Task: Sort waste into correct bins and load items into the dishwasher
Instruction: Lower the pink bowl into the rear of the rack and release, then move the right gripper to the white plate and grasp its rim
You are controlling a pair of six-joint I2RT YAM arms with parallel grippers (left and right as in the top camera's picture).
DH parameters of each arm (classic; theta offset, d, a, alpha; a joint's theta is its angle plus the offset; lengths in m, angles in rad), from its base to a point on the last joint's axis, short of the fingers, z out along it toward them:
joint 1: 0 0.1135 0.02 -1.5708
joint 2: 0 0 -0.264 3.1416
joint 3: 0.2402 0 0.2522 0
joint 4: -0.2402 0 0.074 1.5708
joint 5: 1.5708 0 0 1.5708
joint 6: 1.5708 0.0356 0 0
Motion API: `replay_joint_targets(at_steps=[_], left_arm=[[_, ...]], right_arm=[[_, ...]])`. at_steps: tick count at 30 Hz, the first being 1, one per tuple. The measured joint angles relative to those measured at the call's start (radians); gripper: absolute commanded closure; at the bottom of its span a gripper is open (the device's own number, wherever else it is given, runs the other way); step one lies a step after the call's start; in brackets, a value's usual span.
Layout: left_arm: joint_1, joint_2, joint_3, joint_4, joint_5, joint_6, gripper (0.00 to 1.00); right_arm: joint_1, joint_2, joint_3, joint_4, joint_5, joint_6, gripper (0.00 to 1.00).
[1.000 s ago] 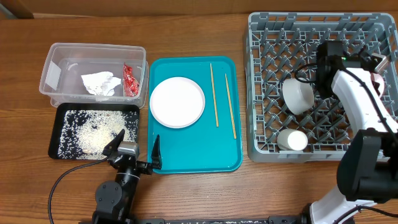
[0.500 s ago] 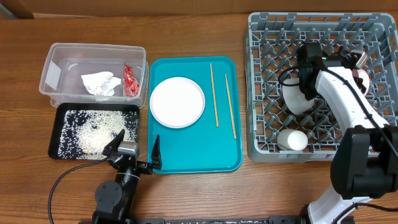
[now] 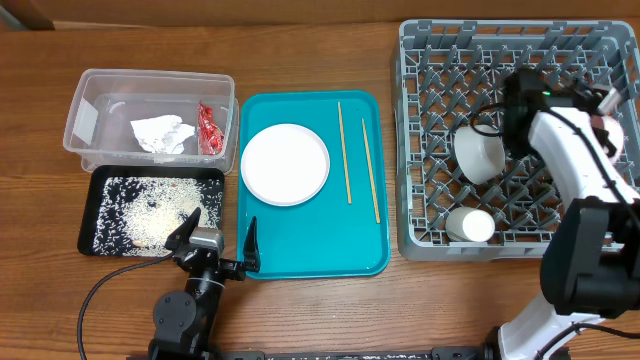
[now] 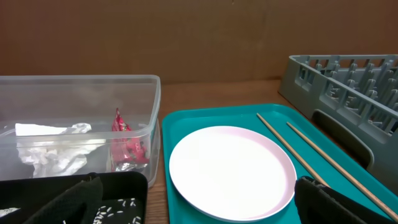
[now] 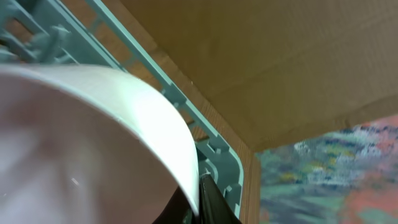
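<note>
My right gripper is over the right side of the grey dish rack, shut on the rim of a pale bowl. The right wrist view shows the fingers pinching that bowl. Another white bowl and a white cup lie in the rack. The white plate and two chopsticks lie on the teal tray. My left gripper is open and empty at the table's front. The napkin and foil wrapper are in the clear tub. Rice covers the black tray.
In the left wrist view the plate lies just ahead, with the chopsticks to its right, the tub to its left and the rack wall at the far right. Bare wooden table surrounds the trays.
My right arm swung left over the rack with the bowl, then came back to the right. The left arm has not moved.
</note>
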Motion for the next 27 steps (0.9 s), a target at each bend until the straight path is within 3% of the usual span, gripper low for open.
replay_joint_targets(at_steps=[9, 11, 12, 14, 21, 27], left_arm=[[0.000, 0.000, 0.000, 0.000, 0.000, 0.000, 0.00], [0.000, 0.000, 0.000, 0.000, 0.000, 0.000, 0.00], [0.000, 0.000, 0.000, 0.000, 0.000, 0.000, 0.00], [0.000, 0.000, 0.000, 0.000, 0.000, 0.000, 0.00], [0.000, 0.000, 0.000, 0.000, 0.000, 0.000, 0.00], [0.000, 0.000, 0.000, 0.000, 0.000, 0.000, 0.00]], right_arm=[[0.074, 0.033, 0.001, -0.017, -0.004, 0.006, 0.93], [0.105, 0.033, 0.001, -0.026, -0.007, 0.007, 0.76], [0.119, 0.034, 0.001, -0.026, -0.022, 0.013, 0.60], [0.139, 0.043, 0.001, -0.032, -0.046, 0.005, 0.50], [0.163, 0.053, 0.023, -0.106, -0.174, 0.044, 0.49], [0.253, -0.040, 0.145, -0.170, -0.426, 0.042, 0.48]])
